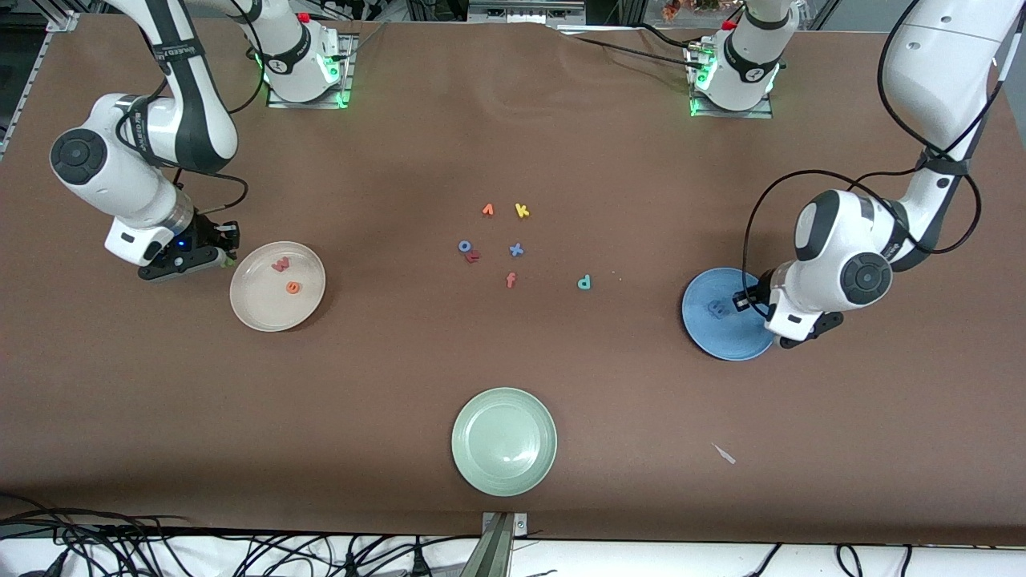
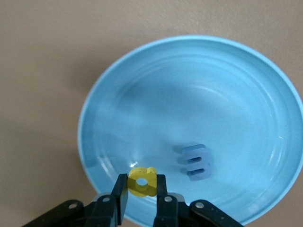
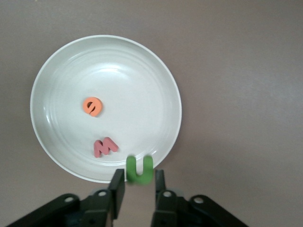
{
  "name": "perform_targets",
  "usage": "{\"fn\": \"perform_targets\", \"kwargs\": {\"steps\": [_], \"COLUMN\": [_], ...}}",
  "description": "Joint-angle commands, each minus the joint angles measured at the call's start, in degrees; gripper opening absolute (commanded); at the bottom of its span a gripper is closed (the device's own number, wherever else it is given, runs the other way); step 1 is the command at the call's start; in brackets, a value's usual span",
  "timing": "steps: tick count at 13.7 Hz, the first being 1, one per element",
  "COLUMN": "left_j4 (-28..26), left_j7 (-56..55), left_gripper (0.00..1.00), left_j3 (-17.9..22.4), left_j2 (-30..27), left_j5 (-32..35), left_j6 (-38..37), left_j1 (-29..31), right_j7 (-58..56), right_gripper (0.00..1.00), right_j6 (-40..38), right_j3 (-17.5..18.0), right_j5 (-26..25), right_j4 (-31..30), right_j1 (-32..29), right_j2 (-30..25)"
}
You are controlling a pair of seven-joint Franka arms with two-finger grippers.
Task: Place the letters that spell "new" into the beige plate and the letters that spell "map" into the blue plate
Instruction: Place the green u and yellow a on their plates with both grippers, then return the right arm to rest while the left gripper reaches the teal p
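The beige plate [image 1: 264, 308] holds a pinkish-red w [image 3: 105, 146] and an orange e [image 3: 93, 106]. My right gripper [image 3: 138, 177] hangs over the rim of that plate at the right arm's end, open. The green n [image 3: 139, 169] is loose between its fingertips, with a gap on each side. The blue plate [image 2: 189, 94] holds a blue m [image 2: 196, 162]. Over this plate my left gripper [image 2: 142, 182] is shut on the yellow a [image 2: 142, 181]. The teal p [image 1: 584, 282] lies on the table between the middle and the blue plate [image 1: 725, 332].
Mid-table lie an orange letter [image 1: 487, 210], a yellow k [image 1: 522, 211], a blue o [image 1: 464, 246], a red r [image 1: 473, 256], a blue x [image 1: 516, 249] and an orange f [image 1: 510, 280]. A pale green plate [image 1: 504, 441] sits nearest the front camera.
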Motion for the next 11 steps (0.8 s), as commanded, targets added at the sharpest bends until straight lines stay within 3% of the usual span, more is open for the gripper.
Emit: {"fn": "perform_targets", "kwargs": {"steps": [1,2,3,6,9,11], "left_j4": [-0.3,-0.2,-0.1,1.3,2.6,3.7], "left_j7": [0.8,0.7,0.7,-0.2,-1.7,-1.7], "left_gripper": [0.69,0.90,1.00,1.00,1.00,1.00], "left_j3": [-0.6,-0.7,-0.8,-2.2,-7.5,-9.9], "left_j2": [0.3,0.0,-0.5,-2.8,-3.9,-3.9], "left_j5": [1.7,1.7,1.7,1.6,1.6,1.6], "left_j6": [0.9,0.6,0.2,-1.9,-2.9,-3.0], "left_j1": [0.5,0.5,0.5,0.1,0.0,-0.1], "right_j7": [2.2,3.6,4.6,9.3,18.6,19.6], "right_gripper": [0.68,0.71,0.75,0.76,0.80,0.88], "right_j6": [0.1,-0.1,-0.3,-8.2,-20.1,-27.6], "right_j3": [0.4,0.8,1.4,3.0,6.6,7.4], "right_j5": [0.9,0.9,0.9,0.9,0.2,-0.1], "right_j4": [0.0,0.6,1.0,7.1,16.8,23.3], "right_j1": [0.9,0.9,0.9,0.9,0.9,0.9], "right_j2": [0.0,0.0,-0.1,-0.1,-0.2,-0.8]}}
